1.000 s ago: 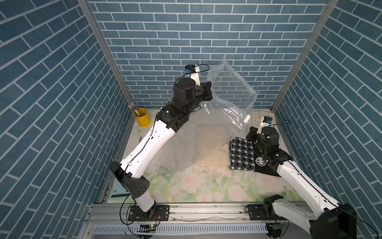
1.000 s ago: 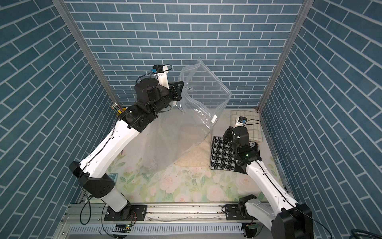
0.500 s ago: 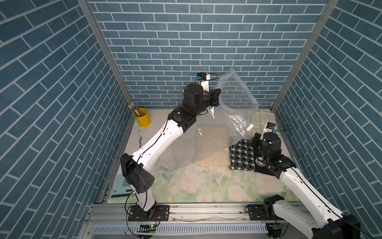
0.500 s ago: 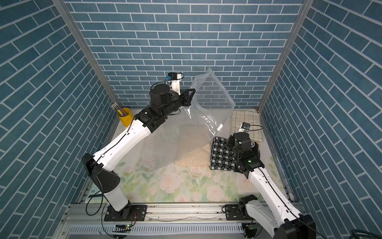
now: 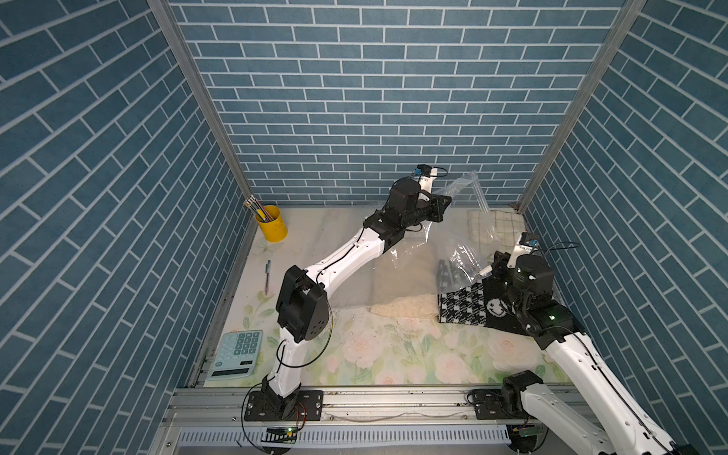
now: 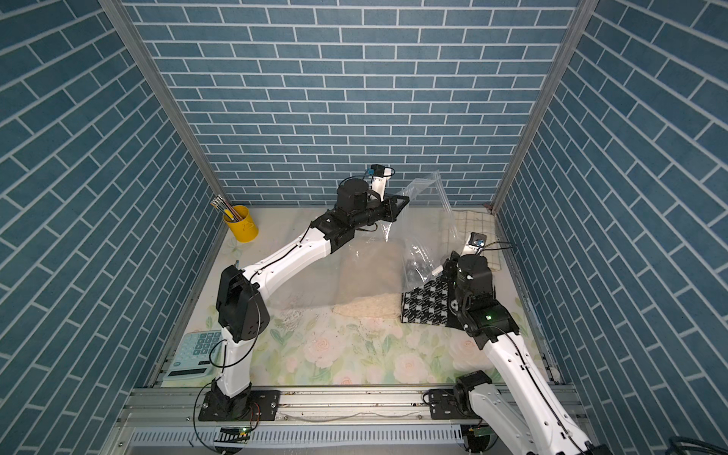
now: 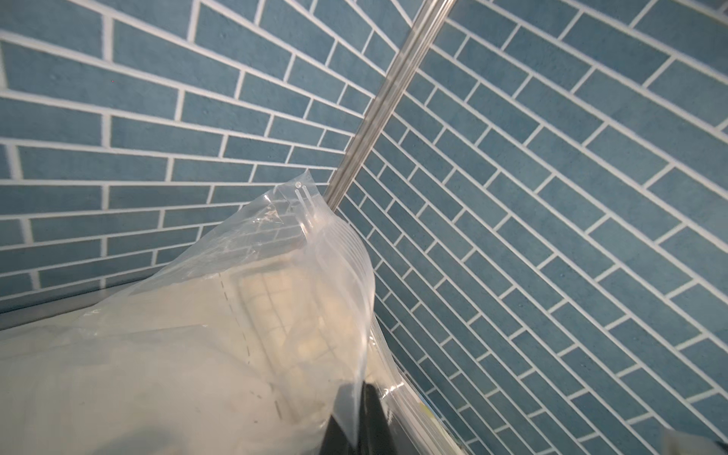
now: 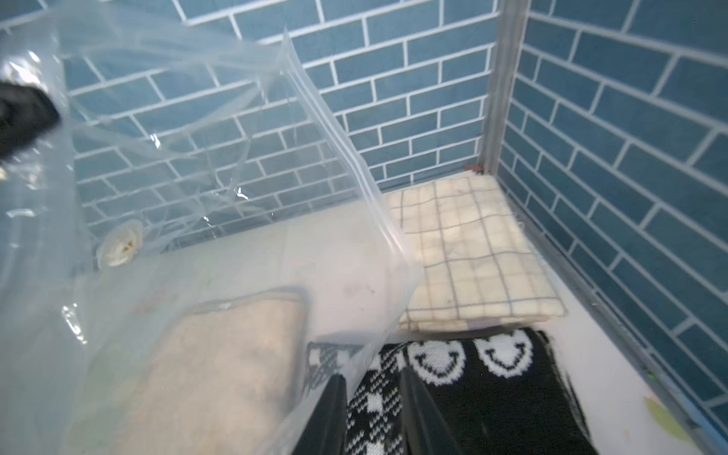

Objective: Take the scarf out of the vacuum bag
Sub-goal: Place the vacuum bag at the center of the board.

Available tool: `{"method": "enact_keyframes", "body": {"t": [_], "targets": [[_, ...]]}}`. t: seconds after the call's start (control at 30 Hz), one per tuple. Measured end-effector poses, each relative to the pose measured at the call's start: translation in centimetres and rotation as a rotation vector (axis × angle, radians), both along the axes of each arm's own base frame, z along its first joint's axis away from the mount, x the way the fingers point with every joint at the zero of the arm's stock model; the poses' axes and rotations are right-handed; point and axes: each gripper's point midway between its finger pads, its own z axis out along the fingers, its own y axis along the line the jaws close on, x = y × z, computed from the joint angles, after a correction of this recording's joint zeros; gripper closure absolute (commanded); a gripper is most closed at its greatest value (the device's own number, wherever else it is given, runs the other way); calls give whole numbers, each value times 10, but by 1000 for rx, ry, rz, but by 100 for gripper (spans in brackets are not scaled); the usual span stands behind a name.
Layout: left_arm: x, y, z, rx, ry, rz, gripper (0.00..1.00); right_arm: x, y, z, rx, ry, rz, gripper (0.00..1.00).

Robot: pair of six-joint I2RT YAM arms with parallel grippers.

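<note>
The bag [image 5: 470,189] is held lifted by its edge in the closed left gripper [image 5: 443,205]. The scarf [image 5: 465,307] lies on the table [image 5: 378,354], one end covered by plastic. The right gripper [image 8: 372,376] is slightly opened over it, holding nothing. The bag should probably be drawn away slowly.

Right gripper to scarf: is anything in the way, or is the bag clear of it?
Nothing lies between the right gripper and the scarf directly beneath it. The vacuum bag, held up by the left gripper, overlaps only the scarf's houndstooth corner beside one finger.
</note>
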Motion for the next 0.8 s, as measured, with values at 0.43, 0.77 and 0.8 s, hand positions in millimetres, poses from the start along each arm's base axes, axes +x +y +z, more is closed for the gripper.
{"method": "enact_keyframes", "body": {"t": [0.43,0.77,0.8], "targets": [[-1,-39,11,-99,-57,-80,93,-21,-44,-4,-38,39,-240,62],[8,-59,-26,-138,-24,-125,89,-50,-24,50,97,-261,-40,55],[8,-61,-30,-145,-21,-133,89,-50,-21,53,97,-272,-17,55]]}}
